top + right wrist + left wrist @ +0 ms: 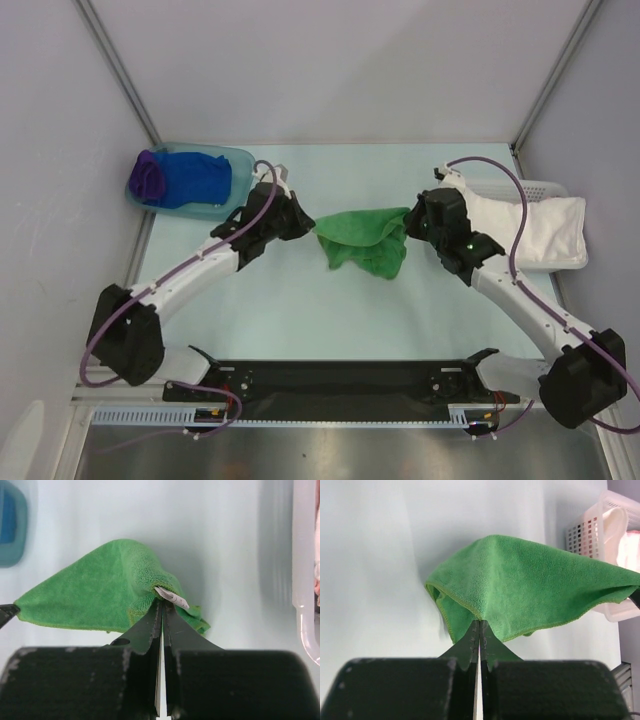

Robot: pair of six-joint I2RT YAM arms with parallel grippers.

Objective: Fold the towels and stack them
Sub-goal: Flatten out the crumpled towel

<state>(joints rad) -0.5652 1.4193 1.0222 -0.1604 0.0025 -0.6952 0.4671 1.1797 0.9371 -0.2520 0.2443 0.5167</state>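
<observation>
the green towel (pixel 362 240) hung over the middle of the table (pixel 300 315), stretched between the two grippers. both its ends were lifted and its middle sagged in loose folds toward the surface (whether the lowest fold touched the table could not be told). the left gripper (pixel 479 626) was closed tight on the towel's left corner, with only a thin slit between its fingers and the hemmed edge pinched at the tips. the right gripper (pixel 161 604) was clamped the same way on the opposite corner, where a small white label (pixel 172 596) stuck out of the cloth just beside the fingertips. in the left wrist view the cloth spread away from the pinch like a tent, one edge running off to the far side. in the right wrist view it fell away in a long slope to a point at the left edge of the picture.

well apart from the towel, in the far left corner of the table, sat a teal tub (pixel 238 158). it held a blue towel (pixel 200 180), with a purple towel (pixel 147 180) bunched at its left end. on the far right, just behind the right arm, stood a white basket (pixel 535 187) with a perforated wall. a white towel (pixel 535 232) was piled in it and spilled over its right rim. the two arms reached inward from their bases at the near edge, where a black bar (pixel 340 378) ran between them.
</observation>
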